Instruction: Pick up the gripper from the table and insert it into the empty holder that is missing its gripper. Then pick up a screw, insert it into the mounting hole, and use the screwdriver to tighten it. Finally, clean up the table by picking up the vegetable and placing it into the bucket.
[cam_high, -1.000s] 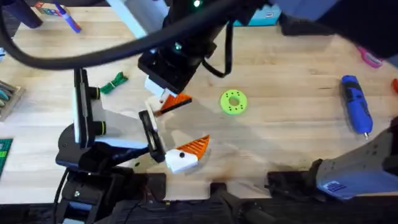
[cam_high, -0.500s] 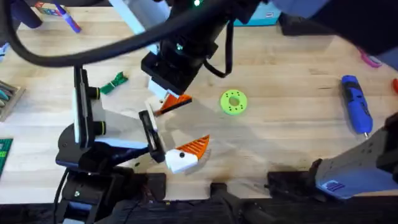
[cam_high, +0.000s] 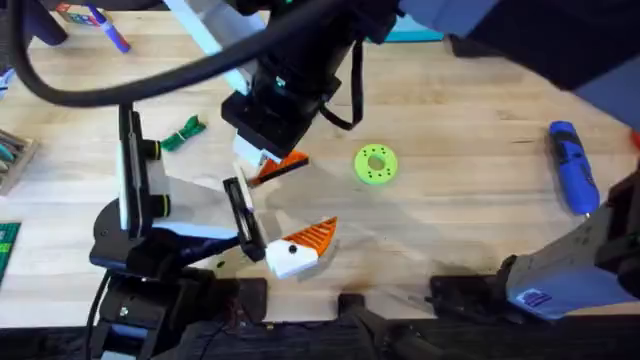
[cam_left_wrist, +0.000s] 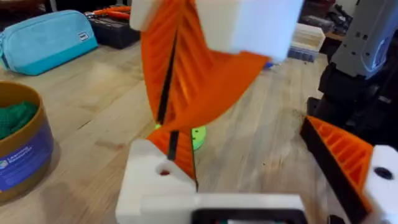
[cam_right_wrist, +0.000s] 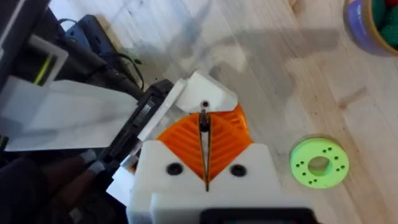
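My right gripper (cam_high: 266, 156) reaches across the table (cam_high: 460, 200) and is shut on a small screw, holding it over the gripper's mounting hole. The gripper's white block (cam_left_wrist: 155, 180) with a hole sits at the empty side of the left arm's holder (cam_high: 240, 215). The right wrist view shows the right gripper (cam_right_wrist: 204, 134) closed on that same screw. The left gripper (cam_high: 285, 208) stands open, its one fitted finger (cam_high: 302, 243) off to the side. The blue screwdriver (cam_high: 573, 168) lies far right. The dark-green vegetable (cam_high: 183, 133) lies at the left. The bucket (cam_left_wrist: 22, 155) holds green pieces.
A lime-green ring (cam_high: 376, 164) lies just right of the grippers. A purple-blue marker (cam_high: 110, 30) lies at the back left and a green circuit board (cam_high: 8, 245) at the left edge. A teal pouch (cam_left_wrist: 43, 37) lies behind the bucket.
The right gripper has edged slightly left with the screw held. The left arm has not moved.
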